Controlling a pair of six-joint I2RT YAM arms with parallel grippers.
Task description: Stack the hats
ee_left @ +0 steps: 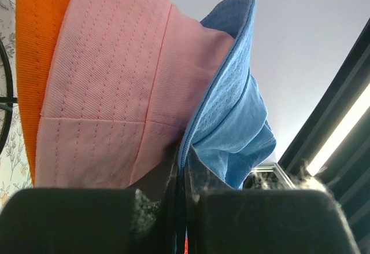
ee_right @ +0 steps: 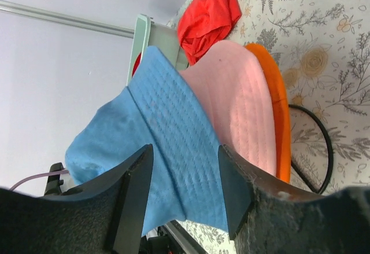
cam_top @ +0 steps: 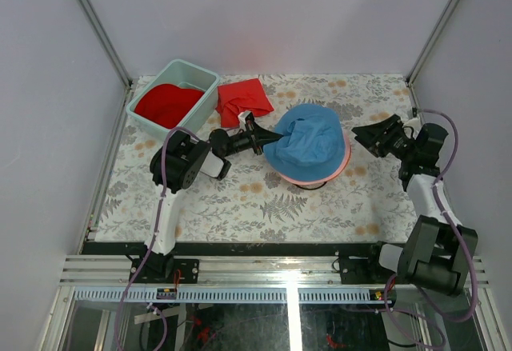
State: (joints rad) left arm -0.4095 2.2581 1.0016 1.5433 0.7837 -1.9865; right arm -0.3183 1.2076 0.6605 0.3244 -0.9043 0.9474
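The blue hat point(cam_top: 310, 145) sits crumpled on top of the pink hat point(cam_top: 345, 160), which sits over the orange hat point(ee_left: 40, 51), at the table's middle. My left gripper point(cam_top: 270, 137) is shut on the blue hat's left brim point(ee_left: 191, 144), with the pink hat point(ee_left: 110, 92) just beside it. My right gripper point(cam_top: 362, 136) is open and empty, just right of the stack; in its wrist view the blue hat point(ee_right: 167, 144), pink hat point(ee_right: 237, 103) and orange hat point(ee_right: 273, 98) lie beyond its gripper point(ee_right: 185, 190). The red hat point(cam_top: 166, 105) lies in the bin.
A pale green bin point(cam_top: 198, 95) stands at the back left, with a crumpled red cloth point(cam_top: 244, 99) right of it. A black wire stand point(ee_right: 325, 144) shows under the stacked hats. Frame posts and white walls close in the floral table point(cam_top: 240, 199).
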